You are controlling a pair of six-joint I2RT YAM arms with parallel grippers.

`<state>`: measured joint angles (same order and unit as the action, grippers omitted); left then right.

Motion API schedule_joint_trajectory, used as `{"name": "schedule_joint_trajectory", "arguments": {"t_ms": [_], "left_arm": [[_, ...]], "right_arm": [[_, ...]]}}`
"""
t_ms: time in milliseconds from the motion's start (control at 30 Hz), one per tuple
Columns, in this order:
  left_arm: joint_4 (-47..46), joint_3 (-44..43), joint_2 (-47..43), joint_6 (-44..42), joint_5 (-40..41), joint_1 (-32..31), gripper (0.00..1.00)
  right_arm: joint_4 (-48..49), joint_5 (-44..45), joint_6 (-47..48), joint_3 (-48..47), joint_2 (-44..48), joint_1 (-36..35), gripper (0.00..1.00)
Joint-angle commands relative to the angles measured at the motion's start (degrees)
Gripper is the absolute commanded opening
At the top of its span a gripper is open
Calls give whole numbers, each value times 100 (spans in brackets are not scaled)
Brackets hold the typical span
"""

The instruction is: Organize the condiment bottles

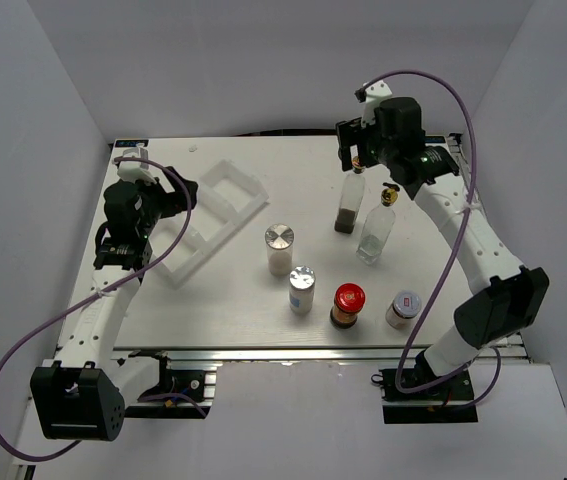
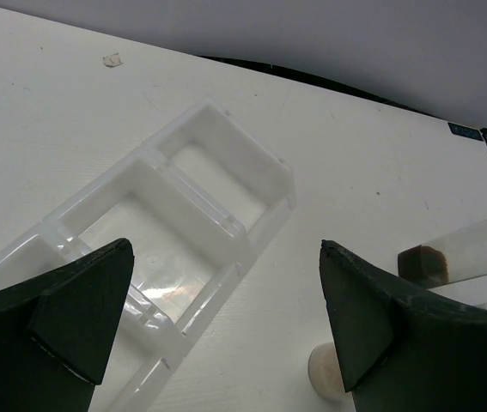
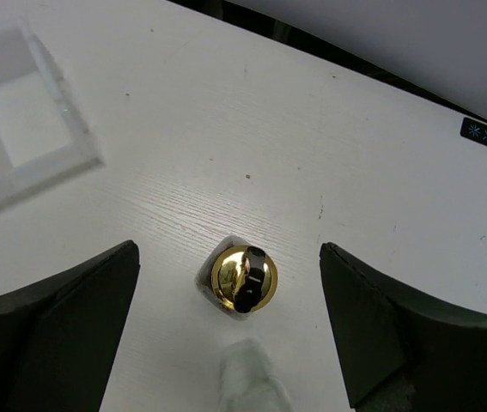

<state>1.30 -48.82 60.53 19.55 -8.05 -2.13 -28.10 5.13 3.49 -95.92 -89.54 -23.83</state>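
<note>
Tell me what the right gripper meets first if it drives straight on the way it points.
The wall behind the table; the gold-black pourer of the cruet with dark contents lies below the path of the open right gripper. How far off the wall is is unclear, but nothing seems to lie in between.

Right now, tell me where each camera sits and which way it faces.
Top external: above and behind the bases, looking down at the table; both arms show whole.
Left wrist: on the left gripper, looking down at the rack; its open fingers frame the view.
Right wrist: on the right gripper, looking straight down on a cruet; open fingers either side.
Shared: both wrist views catch the rack; the top view shows that cruet too.
</note>
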Motion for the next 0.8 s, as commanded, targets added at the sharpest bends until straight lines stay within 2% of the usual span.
{"name": "schedule_joint_trajectory", "arguments": {"t_ms": [0, 200, 467, 533, 767], "left_arm": [[-33, -67, -68, 5, 120, 11, 98], [133, -66, -77, 48, 426, 11, 98], [485, -49, -217, 251, 726, 20, 98], [485, -5, -270, 260, 936, 11, 98], [371, 74, -340, 348, 920, 11, 98]], "right_arm": [[-213, 515, -15, -488, -247, -182, 90], [-564, 1199, -416, -691, -608, -367, 89], [-635, 1632, -1016, -595, -697, -455, 89], [-574, 1737, -1113, -481, -653, -473, 89], [-196, 2080, -1192, -41, -574, -473, 88]]}}
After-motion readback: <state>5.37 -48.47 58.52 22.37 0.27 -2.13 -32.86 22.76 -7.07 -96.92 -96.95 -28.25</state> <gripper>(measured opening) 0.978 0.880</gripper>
